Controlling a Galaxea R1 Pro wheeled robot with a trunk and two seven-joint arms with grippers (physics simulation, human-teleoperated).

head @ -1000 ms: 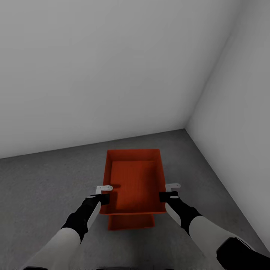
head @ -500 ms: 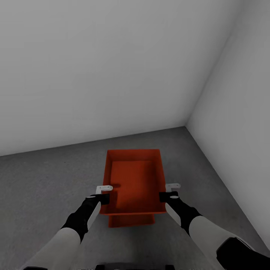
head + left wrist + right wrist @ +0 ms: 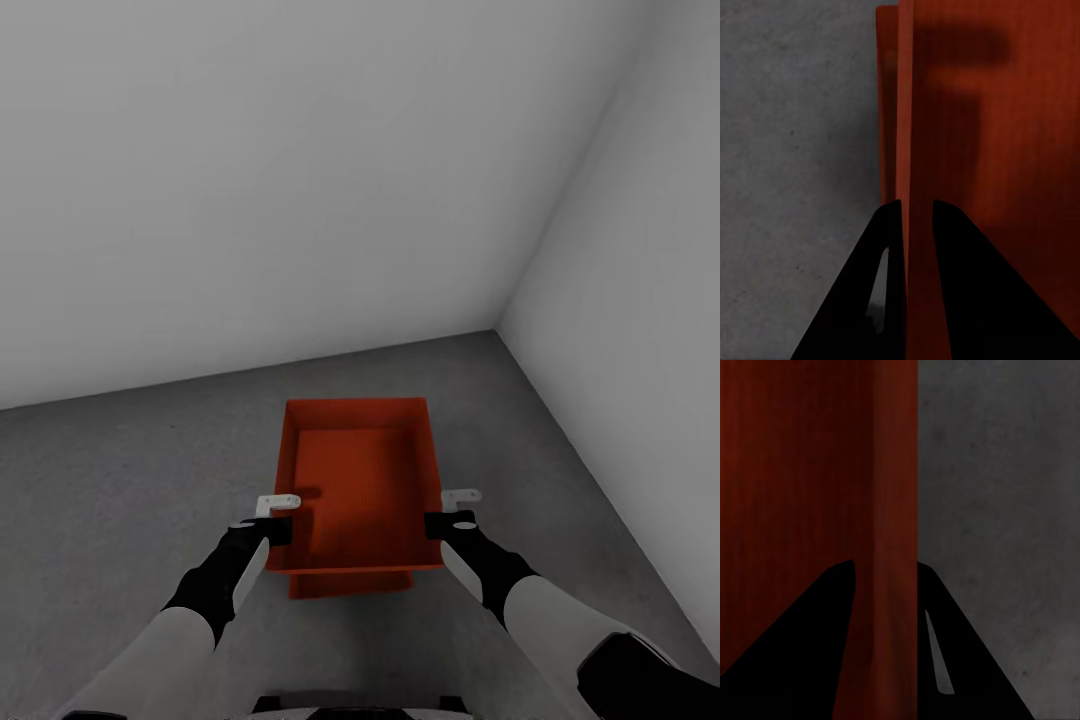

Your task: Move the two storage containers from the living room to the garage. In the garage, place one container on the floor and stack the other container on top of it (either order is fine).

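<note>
In the garage, one orange-red storage container [image 3: 360,480] hangs level between my two grippers. My left gripper [image 3: 281,516] is shut on its left wall and my right gripper [image 3: 450,512] is shut on its right wall. The left wrist view shows black fingers [image 3: 889,247] pinching that wall [image 3: 982,150], and the right wrist view shows the same on the other wall [image 3: 881,510]. The second storage container [image 3: 350,584] lies on the dark grey floor [image 3: 120,500] right beneath; only its near end peeks out.
Plain white walls meet in a corner [image 3: 497,330] just beyond the containers. The right wall [image 3: 640,350] runs close along my right arm. Grey concrete stretches away to the left [image 3: 90,470].
The view has shifted slightly, so the camera has moved. Less of the lower container shows below the held one. Both grips are unchanged.
</note>
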